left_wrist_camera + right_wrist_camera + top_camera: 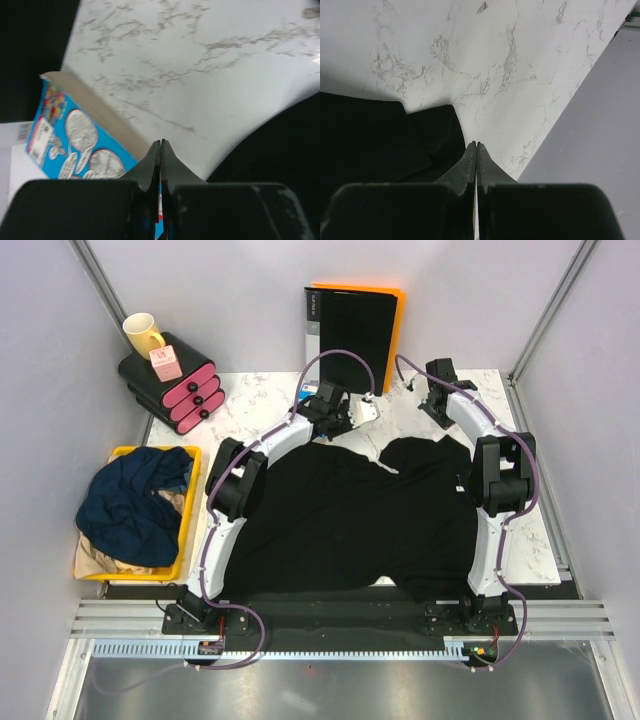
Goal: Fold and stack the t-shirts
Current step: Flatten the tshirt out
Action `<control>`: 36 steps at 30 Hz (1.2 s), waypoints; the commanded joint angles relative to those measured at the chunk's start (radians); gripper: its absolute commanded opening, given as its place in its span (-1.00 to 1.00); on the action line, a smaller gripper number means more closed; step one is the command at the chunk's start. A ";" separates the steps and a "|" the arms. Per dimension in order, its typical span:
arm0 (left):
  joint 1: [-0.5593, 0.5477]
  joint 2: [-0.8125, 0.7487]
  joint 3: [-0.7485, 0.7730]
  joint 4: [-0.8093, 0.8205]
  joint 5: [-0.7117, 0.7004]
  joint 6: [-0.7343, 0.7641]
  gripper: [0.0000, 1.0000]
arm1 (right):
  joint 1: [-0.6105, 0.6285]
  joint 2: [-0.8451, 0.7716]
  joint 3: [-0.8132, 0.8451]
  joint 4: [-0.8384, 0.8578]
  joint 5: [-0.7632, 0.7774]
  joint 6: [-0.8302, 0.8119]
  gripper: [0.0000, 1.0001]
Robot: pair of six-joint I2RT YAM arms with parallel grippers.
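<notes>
T-shirts: three in sight, none folded yet. Black t-shirt [340,520] lies spread on the table [530,540] between the two arms, hem at the left, shoulders toward the right, far edge rumpled.

Left gripper [160,142]: fingers pressed together, tips over bare marble just beside the shirt's far edge. No cloth visible between them. A blue printed carton [75,145] lies right next to the tips.

Right gripper [476,145]: fingers together too, tips just beside the sleeve [437,130], nothing visibly pinched.

Judgement: the fold has not begun, and neither pinch seems to have caught cloth. To do it well, part the fingers, come down on the cloth itself at both shoulders, lift evenly, and keep the carton out of the fold.

Containers:
- Yellow tray [188,530], left of the table, holds the navy t-shirt [130,505] heaped over the tan t-shirt [100,558].
- Farther back, a black drawer unit [185,390] carries a yellow mug [143,335] and a pink box [166,364].
- Binder [352,330] stands farthest.
</notes>
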 commanded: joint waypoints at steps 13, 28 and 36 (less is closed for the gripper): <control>0.019 0.066 0.004 -0.086 -0.212 0.024 -0.97 | 0.000 -0.043 0.014 -0.002 -0.062 0.003 -1.00; 0.177 0.058 -0.064 -0.032 -0.391 0.086 -0.97 | 0.001 -0.038 0.017 0.006 -0.097 0.026 -1.00; 0.207 0.079 -0.054 0.054 -0.426 0.162 -0.97 | 0.007 -0.023 0.047 -0.006 -0.105 0.029 -1.00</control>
